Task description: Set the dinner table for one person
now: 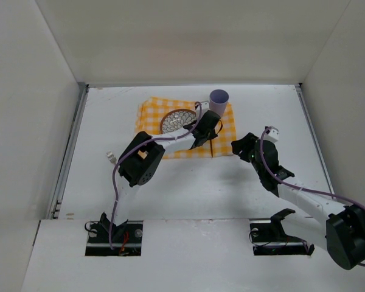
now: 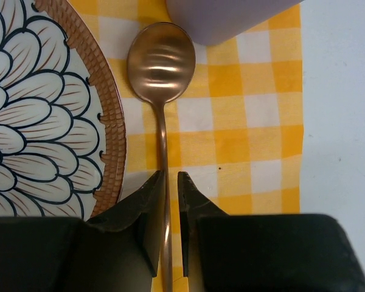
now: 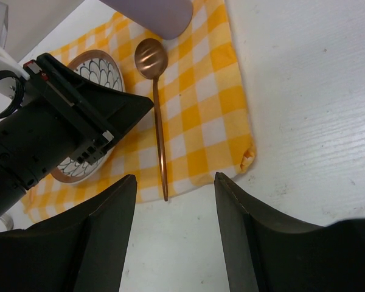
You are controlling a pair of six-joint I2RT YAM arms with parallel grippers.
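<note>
Right gripper (image 3: 175, 176) hangs low over the bare dinner table (image 1: 188, 188), jaws wide apart, holding nothing, at 4 o'clock of the checked cloth (image 2: 255, 121). Left gripper (image 2: 168, 179) straddles the copper spoon (image 2: 162, 121) handle with jaws nearly together; can't tell if it's pinching. Spoon lies flat on the cloth at 3 o'clock of the patterned plate (image 2: 42, 109), bowl toward 12. Lavender cup (image 1: 219, 97) stands at 1 o'clock of the plate, just beyond the spoon bowl. Cloth sits at the table's 12 o'clock side. Judgement: setting near done; left jaws must clear the spoon, no fork or knife seen
</note>
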